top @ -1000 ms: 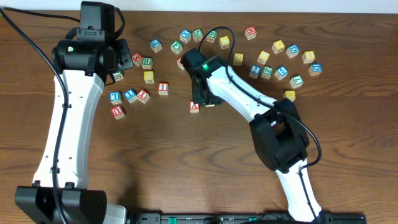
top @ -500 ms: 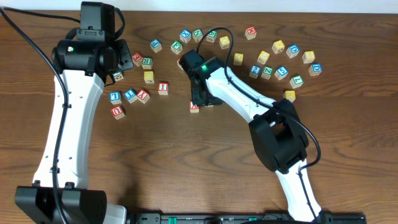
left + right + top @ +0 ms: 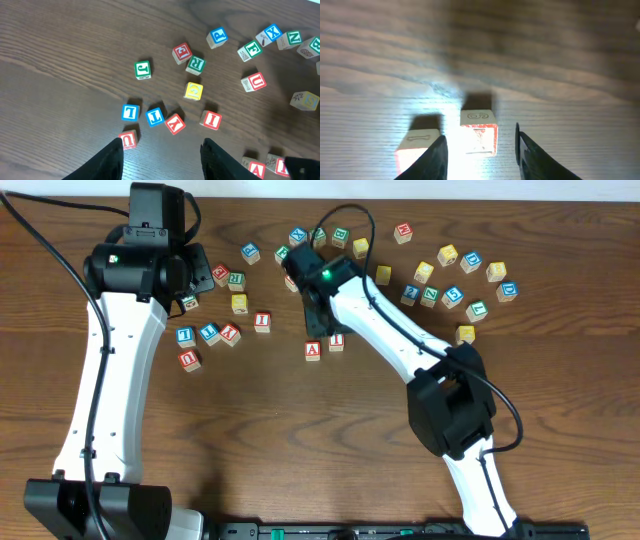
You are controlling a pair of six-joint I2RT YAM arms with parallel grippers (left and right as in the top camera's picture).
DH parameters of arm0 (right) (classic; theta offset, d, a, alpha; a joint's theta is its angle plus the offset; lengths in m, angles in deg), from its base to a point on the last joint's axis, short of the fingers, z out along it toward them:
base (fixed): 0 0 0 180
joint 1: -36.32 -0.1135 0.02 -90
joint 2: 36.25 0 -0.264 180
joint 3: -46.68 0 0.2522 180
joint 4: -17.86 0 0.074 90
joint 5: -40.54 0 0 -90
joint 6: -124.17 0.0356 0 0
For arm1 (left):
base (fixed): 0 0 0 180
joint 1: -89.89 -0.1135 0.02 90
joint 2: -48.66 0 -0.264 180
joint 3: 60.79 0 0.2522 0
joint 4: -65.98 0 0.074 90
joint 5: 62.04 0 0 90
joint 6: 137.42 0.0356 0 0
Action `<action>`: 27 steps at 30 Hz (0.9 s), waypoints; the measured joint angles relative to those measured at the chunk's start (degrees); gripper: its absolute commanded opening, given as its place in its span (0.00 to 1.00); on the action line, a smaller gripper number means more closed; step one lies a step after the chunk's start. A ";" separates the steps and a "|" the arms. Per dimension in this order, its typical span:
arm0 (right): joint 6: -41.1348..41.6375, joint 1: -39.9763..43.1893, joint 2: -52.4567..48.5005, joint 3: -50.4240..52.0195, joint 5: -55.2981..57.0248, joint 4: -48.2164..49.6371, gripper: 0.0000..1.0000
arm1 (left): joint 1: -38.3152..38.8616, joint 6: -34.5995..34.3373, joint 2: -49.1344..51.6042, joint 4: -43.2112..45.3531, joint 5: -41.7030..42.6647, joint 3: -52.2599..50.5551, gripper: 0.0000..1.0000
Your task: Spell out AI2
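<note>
The red-framed A block point(image 3: 313, 350) lies on the table with a red-framed I block point(image 3: 336, 341) close on its right. My right gripper point(image 3: 322, 324) hovers just behind the pair. In the right wrist view it point(image 3: 480, 150) is open, with the I block point(image 3: 478, 137) lying free between the fingers and the A block point(image 3: 417, 147) beside the left finger. My left gripper point(image 3: 164, 160) is open and empty, high above the left cluster point(image 3: 198, 272). I cannot read which blue-framed block at the right is the 2.
A second red-framed I block point(image 3: 262, 322) sits left of the pair. Loose letter blocks lie in a cluster at the left point(image 3: 209, 333), along the back point(image 3: 298, 237) and at the right point(image 3: 453, 296). A yellow block point(image 3: 466, 334) sits by the right arm.
My right gripper has opened, left the I block standing beside the A, and drawn back toward the far side of the table. The left arm has not moved.
</note>
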 measured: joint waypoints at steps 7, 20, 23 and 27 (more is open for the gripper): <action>-2.40 -0.26 0.00 -1.09 -4.57 0.52 0.01 | -1.38 0.00 0.00 1.40 -1.64 0.00 0.49; -9.42 -6.47 0.00 4.68 -10.05 7.10 0.01 | -7.76 0.00 0.00 0.83 -3.19 0.00 0.49; -11.50 -7.85 0.00 4.72 -10.16 8.00 0.01 | -7.74 0.00 0.00 0.81 -3.19 0.00 0.49; -12.66 -8.87 0.00 6.03 -10.10 8.79 0.01 | -7.74 0.00 0.00 0.04 -3.21 0.00 0.49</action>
